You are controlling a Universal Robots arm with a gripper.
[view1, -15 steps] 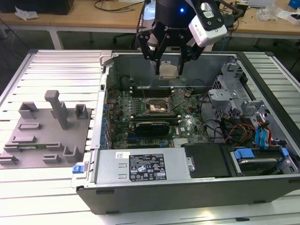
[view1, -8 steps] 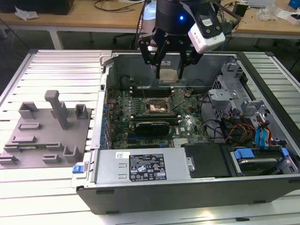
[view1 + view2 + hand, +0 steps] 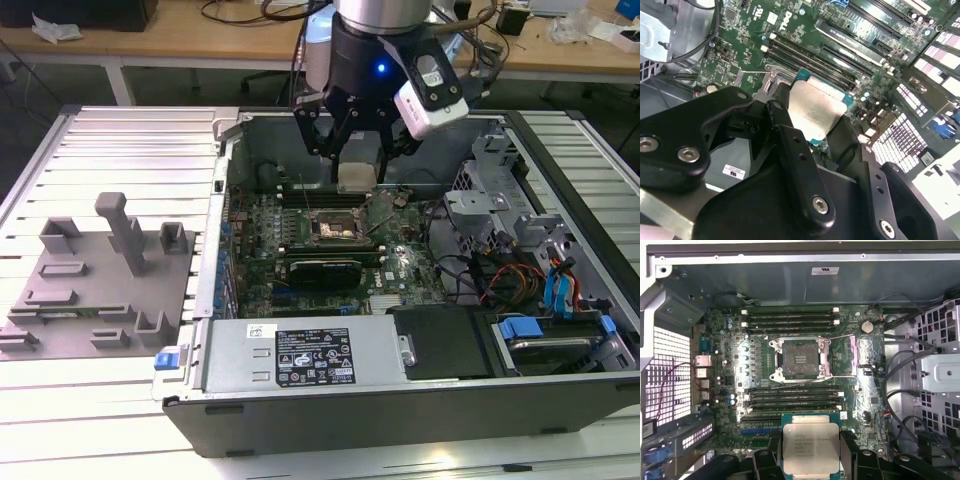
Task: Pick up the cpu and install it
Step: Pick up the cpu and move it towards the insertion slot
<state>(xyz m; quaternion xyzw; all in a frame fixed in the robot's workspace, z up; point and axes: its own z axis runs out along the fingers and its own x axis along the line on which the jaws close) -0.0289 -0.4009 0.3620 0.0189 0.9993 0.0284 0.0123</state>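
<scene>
Exterior view: gripper (image 3: 357,172) hangs over the open computer case (image 3: 560,400), claw closed narrow on the cpu (image 3: 357,178). The cpu is clear of the motherboard (image 3: 395,270), toward the far wall of the case. It is just beyond the CPU socket (image 3: 335,228), not seated in it. The socket is open, with its contact field exposed. Power supply (image 3: 310,355) lies along the case's near edge. The grey fixture tray (image 3: 100,290) sits on the slatted table at the exterior view's left, right beside the case.

Second wrist view: black fingers (image 3: 790,145) clamp the cpu (image 3: 815,110) on opposite edges. The silvery lid faces the camera and the green substrate edge shows around it. The cpu looks tilted relative to the board. Memory slots (image 3: 815,55) run on the board behind it.

First wrist view: the cpu (image 3: 811,444) is pinched between the gripper's (image 3: 811,456) two fingers, lid up. The socket (image 3: 800,360) is apart from the cpu, with one bank of memory slots (image 3: 795,397) between them. A second bank (image 3: 790,317) lies on the socket's other side. Socket frame is empty, no chip in it.
</scene>
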